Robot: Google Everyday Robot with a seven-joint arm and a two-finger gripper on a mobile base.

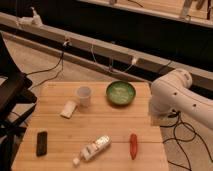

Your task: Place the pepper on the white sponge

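Orange-red slim tapered pepper [133, 145] well apart from white sponge [69, 109]; gripper [158, 119] at table [100, 127] right edge, state unclear.

A pale wooden table [100, 120] stands centre frame on beige floor [40, 59]. A long grey ledge [100, 47] crosses above, and a black chair [11, 95] sits at the left.

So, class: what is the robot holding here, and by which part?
Nothing, it seems: the pepper lies free on the table, while the hand hangs at the table's right edge, apart from it.
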